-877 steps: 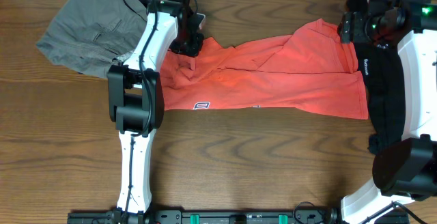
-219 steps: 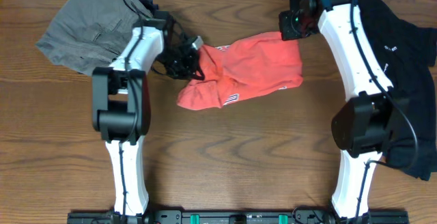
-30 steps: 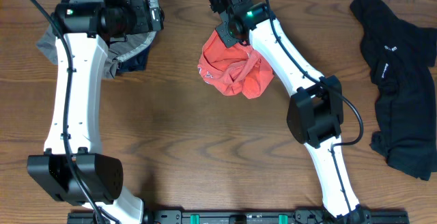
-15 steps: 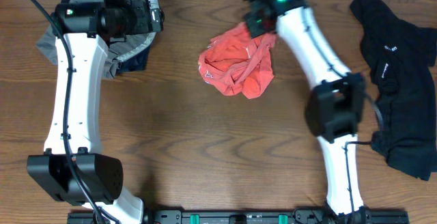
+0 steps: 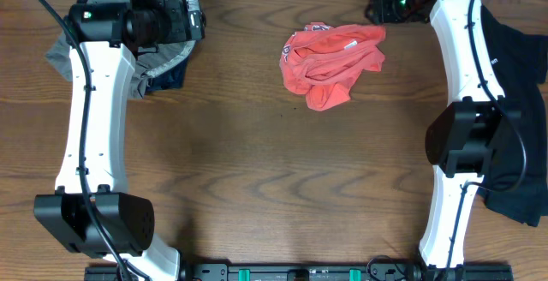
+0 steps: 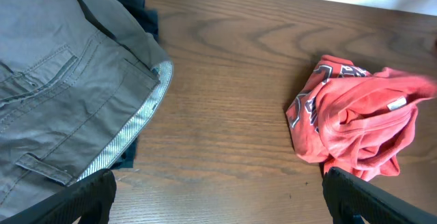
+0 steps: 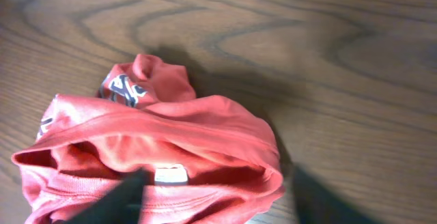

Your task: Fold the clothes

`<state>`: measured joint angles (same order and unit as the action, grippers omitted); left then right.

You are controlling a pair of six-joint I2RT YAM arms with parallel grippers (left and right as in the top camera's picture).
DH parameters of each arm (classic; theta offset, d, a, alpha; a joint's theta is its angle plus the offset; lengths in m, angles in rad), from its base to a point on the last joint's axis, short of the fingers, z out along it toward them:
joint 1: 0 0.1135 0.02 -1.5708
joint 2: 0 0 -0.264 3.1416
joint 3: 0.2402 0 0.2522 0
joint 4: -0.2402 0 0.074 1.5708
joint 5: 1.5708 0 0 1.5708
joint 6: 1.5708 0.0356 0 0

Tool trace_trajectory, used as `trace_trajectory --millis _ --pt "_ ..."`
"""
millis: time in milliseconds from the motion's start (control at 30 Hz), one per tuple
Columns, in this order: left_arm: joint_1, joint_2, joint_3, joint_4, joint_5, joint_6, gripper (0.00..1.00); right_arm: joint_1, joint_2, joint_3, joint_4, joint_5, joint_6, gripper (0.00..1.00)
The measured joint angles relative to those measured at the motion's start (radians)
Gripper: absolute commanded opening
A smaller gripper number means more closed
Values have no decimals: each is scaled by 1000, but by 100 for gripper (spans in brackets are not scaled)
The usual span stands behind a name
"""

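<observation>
A limp red shirt [image 5: 330, 58] lay bunched right of the shorts [image 6: 54, 115], its collar [image 7: 171, 159] likely best pinched; left gripper [image 6: 218, 186] and right gripper [image 7: 218, 186] gaped empty.

Wore smooth white shells on the left arm [image 5: 86, 118] and right arm [image 5: 467, 58], bulged into rounded black joints [image 5: 94, 225], trailed thin black cables [image 5: 83, 144] alongside, glowed with small green lights [image 5: 86, 14], and ended in dark blurred fingertips [image 6: 75, 200].

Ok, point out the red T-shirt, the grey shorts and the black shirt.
red T-shirt [image 5: 330, 58], overhead view, middle of the crumpled heap.
grey shorts [image 6: 54, 101], left wrist view, flat fabric below the pocket.
black shirt [image 5: 524, 75], overhead view, upper part of the cloth.
</observation>
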<state>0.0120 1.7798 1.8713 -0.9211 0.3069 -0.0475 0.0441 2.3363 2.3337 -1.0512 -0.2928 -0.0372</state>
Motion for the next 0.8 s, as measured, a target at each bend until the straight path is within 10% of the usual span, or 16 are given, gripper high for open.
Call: trace_trajectory --millis 800 --pt "0 0 0 -3 -98 3 98 320 -13 -89 -28 -67 -26 47"
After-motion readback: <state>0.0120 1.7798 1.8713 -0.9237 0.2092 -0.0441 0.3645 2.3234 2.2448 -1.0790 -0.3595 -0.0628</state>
